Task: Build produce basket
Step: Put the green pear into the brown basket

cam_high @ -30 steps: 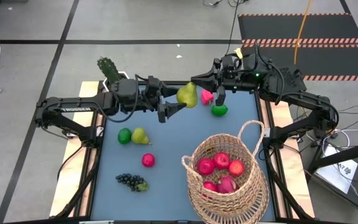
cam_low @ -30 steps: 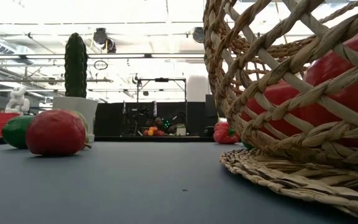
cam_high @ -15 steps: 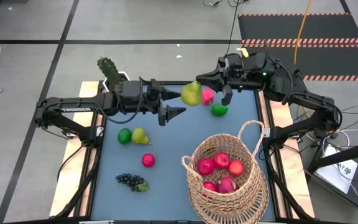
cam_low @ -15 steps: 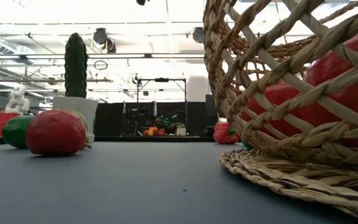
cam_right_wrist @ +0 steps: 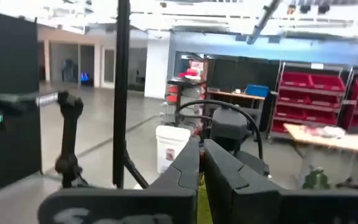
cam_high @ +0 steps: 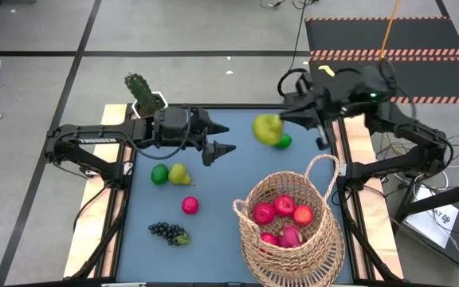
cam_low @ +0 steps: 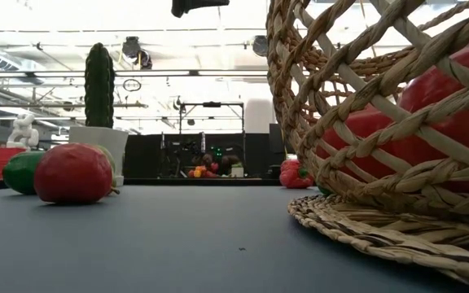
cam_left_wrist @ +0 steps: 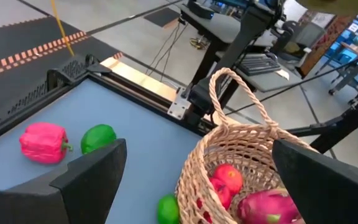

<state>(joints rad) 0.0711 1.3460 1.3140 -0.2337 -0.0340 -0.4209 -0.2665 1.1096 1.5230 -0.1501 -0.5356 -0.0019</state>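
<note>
The right gripper is hanging above the table's far right part, its fingers pinched nearly together on a yellow-green pear that is riding in the air over the blue table; in the right wrist view only a sliver of yellow is showing between the fingers, so how firmly it is gripping is hard to judge. A green lime is lying on the table just beside and partly under the pear, and in the left wrist view a pink bell pepper is lying next to that lime. The left gripper is reaching over the far middle of the table with its jaws spread wide and nothing between them, pointing toward the pear. The basket is standing at the near right corner, its loop handle toward the far side, and it is holding several red apples and a pink fruit. Over on the left half, a second lime and a second pear are lying side by side, touching; a small red fruit is lying nearer the front, and a dark grape bunch is lying nearest the front edge. A potted cactus is standing at the far left corner.
</note>
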